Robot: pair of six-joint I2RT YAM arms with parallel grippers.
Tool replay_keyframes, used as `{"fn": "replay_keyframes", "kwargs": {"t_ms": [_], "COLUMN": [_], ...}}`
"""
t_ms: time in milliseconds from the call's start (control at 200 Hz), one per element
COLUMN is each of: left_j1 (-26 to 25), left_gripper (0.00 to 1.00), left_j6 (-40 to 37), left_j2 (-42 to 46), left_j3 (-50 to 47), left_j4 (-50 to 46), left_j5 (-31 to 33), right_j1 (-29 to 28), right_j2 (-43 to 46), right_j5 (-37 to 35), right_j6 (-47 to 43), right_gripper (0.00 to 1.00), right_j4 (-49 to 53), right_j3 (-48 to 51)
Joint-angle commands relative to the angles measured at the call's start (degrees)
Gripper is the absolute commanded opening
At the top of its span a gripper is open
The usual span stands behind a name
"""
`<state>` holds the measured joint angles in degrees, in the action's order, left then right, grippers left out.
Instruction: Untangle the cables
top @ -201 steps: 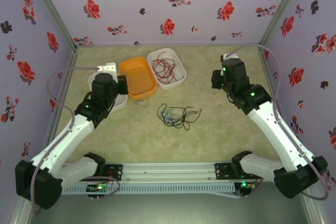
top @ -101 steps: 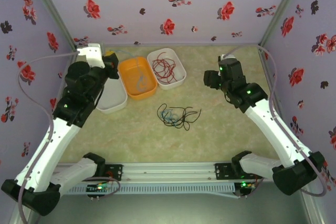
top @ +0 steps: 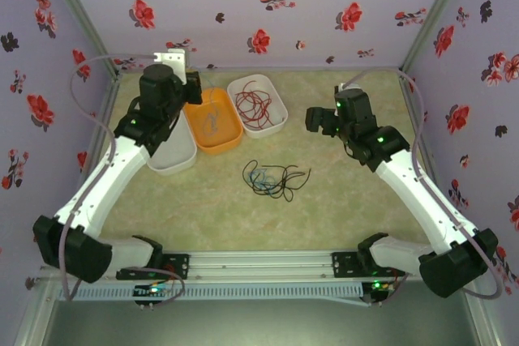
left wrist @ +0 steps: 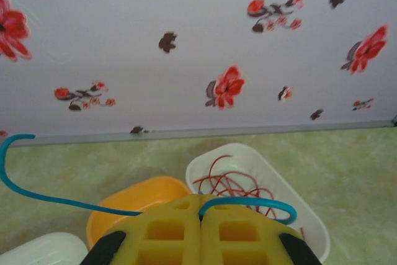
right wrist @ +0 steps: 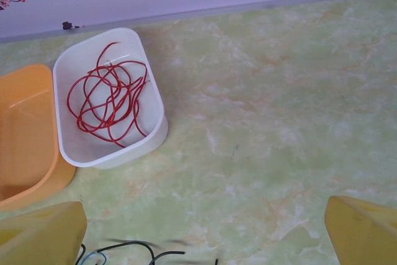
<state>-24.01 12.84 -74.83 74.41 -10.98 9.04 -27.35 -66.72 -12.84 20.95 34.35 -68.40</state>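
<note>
Green-marbled tabletop (top: 349,192) across the floor of the flower-papered booth. Along its far side, in a row: a white rectangular plastic tray (top: 174,155) partly under the left arm, an orange round-cornered plastic tray (top: 227,131), and a second white plastic tray (top: 282,119) holding a loose red wire coil (top: 255,103). Above the orange tray, the left gripper (left wrist: 200,215), yellow fingers pressed together and pinching a single blue-green wire (left wrist: 56,198) that arcs out to both sides. Over bare table to the right of the trays, the right gripper (right wrist: 201,231), fingers spread wide, holding nothing. In mid-table, well apart from the trays, a small tangle of black and blue-green wires (top: 274,177). Judged as partway through: red sorted into its tray, one blue-green strand lifted free and seemingly bound for the orange tray, black and some blue-green yet to be parted.
</note>
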Motion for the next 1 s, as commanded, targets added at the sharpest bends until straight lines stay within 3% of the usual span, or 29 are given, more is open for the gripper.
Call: {"fn": "replay_keyframes", "kwargs": {"t_ms": [0, 475, 720, 995], "left_j1": [1.0, 2.1, 2.2, 2.2], "left_gripper": [0.00, 0.00, 0.00, 0.23], "left_j6": [-1.6, -1.2, -0.4, 1.4], "left_j2": [-2.8, -16.6, -21.6, -25.3], "left_j3": [1.9, 4.8, 5.4, 4.7], "left_j4": [-0.7, -7.4, -10.7, -10.8], "left_j5": [1.8, 6.5, 6.9, 3.2], "right_j1": [0.4, 0.3, 0.4, 0.8], "right_j2": [0.5, 4.6, 6.4, 8.6], "right_j5": [-2.0, -8.7, -6.7, -7.0], "right_j6": [1.0, 3.3, 3.5, 4.6], "right_gripper": [0.99, 0.99, 0.99, 0.99], "right_j4": [-1.8, -5.5, -9.2, -12.0], "right_j3": [1.3, 5.1, 7.7, 9.5]}}
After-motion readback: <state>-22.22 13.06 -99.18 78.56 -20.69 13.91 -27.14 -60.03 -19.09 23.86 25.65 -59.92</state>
